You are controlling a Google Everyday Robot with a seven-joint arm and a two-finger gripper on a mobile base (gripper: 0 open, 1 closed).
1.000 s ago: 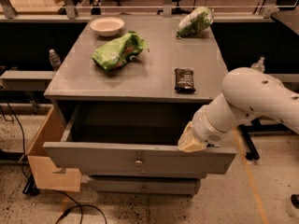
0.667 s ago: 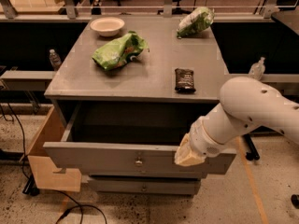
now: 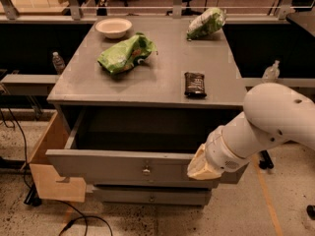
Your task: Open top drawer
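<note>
Your pincer (image 3: 202, 167) is hanging against the wide-open top drawer (image 3: 108, 163) front; can't tell its grip.

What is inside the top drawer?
In the top drawer only dark grey walls show, nothing else. Its bottom hides behind its tall front, and the gripper, at the front's right end, covers that corner.

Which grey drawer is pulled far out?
The wide top grey drawer with a round metal knob; only its deep interior shows. The gripper is at its front's right end.
</note>
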